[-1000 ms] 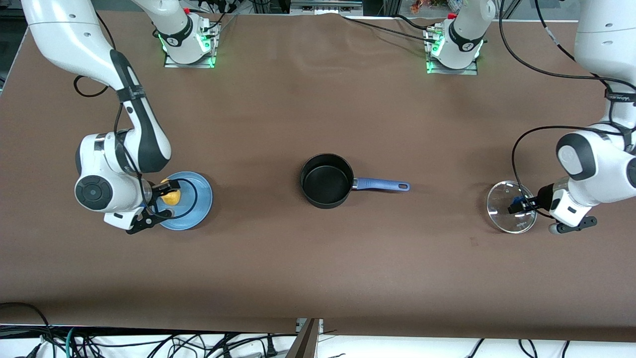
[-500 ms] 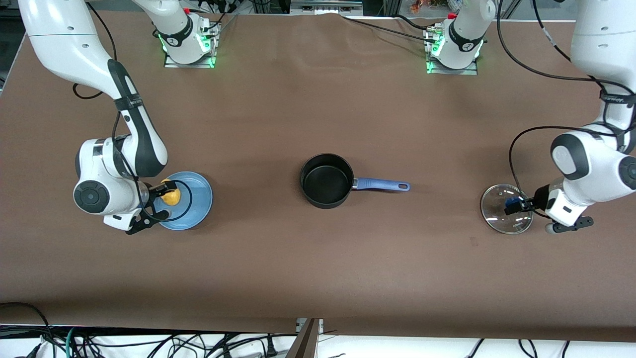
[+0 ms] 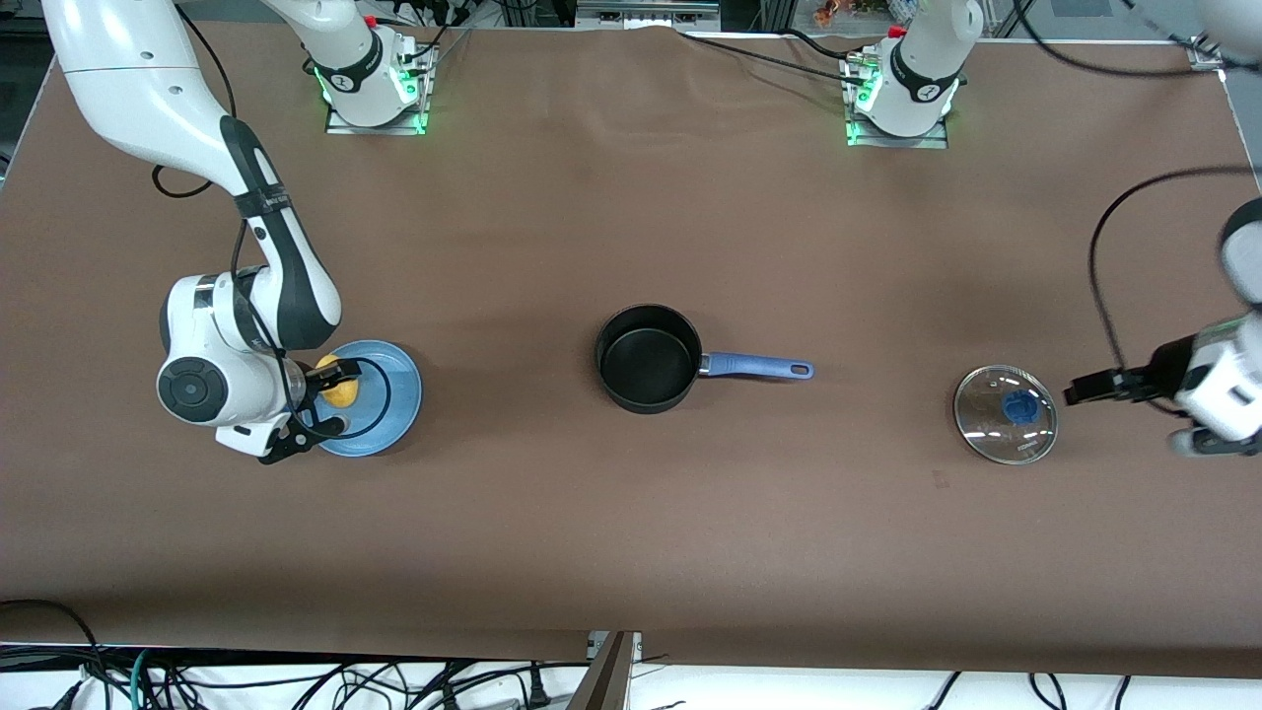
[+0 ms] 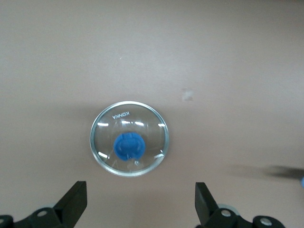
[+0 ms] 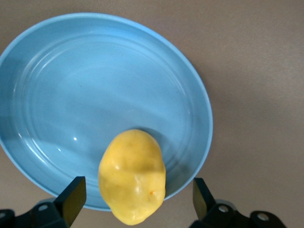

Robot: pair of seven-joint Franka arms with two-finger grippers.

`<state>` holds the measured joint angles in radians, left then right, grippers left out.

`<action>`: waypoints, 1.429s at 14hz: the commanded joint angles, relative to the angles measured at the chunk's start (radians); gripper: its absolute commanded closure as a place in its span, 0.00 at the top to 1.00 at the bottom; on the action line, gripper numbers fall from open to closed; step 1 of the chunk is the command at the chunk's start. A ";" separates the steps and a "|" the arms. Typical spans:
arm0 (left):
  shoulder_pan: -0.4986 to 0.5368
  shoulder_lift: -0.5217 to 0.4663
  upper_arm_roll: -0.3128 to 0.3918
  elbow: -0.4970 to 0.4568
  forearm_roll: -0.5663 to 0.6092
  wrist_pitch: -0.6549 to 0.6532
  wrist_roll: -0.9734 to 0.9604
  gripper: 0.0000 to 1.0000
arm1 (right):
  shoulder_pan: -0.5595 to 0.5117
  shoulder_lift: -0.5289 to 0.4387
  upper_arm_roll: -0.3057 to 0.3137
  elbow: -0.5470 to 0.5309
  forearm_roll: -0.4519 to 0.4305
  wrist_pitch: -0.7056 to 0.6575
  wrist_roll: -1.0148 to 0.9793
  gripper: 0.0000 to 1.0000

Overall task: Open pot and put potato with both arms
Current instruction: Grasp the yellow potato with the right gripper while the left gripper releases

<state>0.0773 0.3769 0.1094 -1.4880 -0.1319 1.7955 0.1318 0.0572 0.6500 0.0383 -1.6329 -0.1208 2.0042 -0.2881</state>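
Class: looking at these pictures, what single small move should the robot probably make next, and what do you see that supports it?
Probably the right gripper should close on the potato. Its fingers stand open on either side of the potato on the blue plate, and the pot sits open. The lid lies on the table, with the left gripper open above it, clear of it.

Front cam sits high across the desk [image 3: 631, 552], facing the arm bases and looking down, so it catches everything end to end. The left wrist cam looks straight down from higher up at the lid [image 4: 129, 144], which the front view shows too [image 3: 1006, 413]. The right wrist cam hangs much closer, filled by the plate [image 5: 95, 85] and potato [image 5: 132, 175], also seen from the front [image 3: 389, 394] [image 3: 342, 393].
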 commanded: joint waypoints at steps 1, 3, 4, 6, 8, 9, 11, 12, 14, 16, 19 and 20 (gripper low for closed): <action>-0.022 -0.093 0.004 0.017 0.029 -0.118 0.014 1.00 | -0.004 0.007 0.003 -0.030 0.015 0.040 0.004 0.99; -0.027 -0.140 0.003 0.049 0.049 -0.195 0.011 1.00 | -0.005 0.005 0.003 -0.076 0.015 0.100 0.003 0.99; -0.022 -0.156 0.004 0.058 0.051 -0.218 0.011 1.00 | -0.007 0.005 0.003 -0.085 0.015 0.114 -0.002 0.97; -0.022 -0.165 0.001 0.058 0.057 -0.246 -0.041 1.00 | -0.007 0.002 0.003 -0.082 0.015 0.107 -0.006 0.65; -0.028 -0.164 -0.008 0.060 0.057 -0.286 -0.116 1.00 | -0.005 -0.004 0.005 -0.071 0.015 0.094 0.007 0.22; -0.028 -0.164 -0.049 0.060 0.072 -0.295 -0.135 1.00 | -0.004 -0.006 0.005 -0.055 0.021 0.070 0.010 0.09; -0.024 -0.165 -0.147 0.068 0.157 -0.323 -0.219 1.00 | 0.009 -0.016 0.008 0.010 0.062 -0.022 0.074 0.02; -0.028 -0.164 -0.172 0.093 0.202 -0.343 -0.221 1.00 | 0.024 -0.019 0.018 0.048 0.084 -0.075 0.120 0.02; -0.027 -0.159 -0.171 0.109 0.192 -0.346 -0.209 1.00 | 0.035 -0.020 0.041 0.097 0.198 -0.122 0.190 0.03; -0.027 -0.153 -0.175 0.144 0.190 -0.349 -0.210 1.00 | 0.067 -0.020 0.064 0.149 0.332 -0.134 0.330 0.03; -0.013 -0.148 -0.174 0.158 0.164 -0.351 -0.209 1.00 | 0.217 0.013 0.069 0.231 0.342 -0.119 0.684 0.03; -0.013 -0.148 -0.171 0.158 0.160 -0.351 -0.209 1.00 | 0.266 0.037 0.071 0.270 0.352 -0.099 0.796 0.03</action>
<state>0.0549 0.2097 -0.0624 -1.3667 0.0378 1.4710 -0.0814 0.2269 0.6380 0.1138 -1.4449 0.2119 1.8975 0.3086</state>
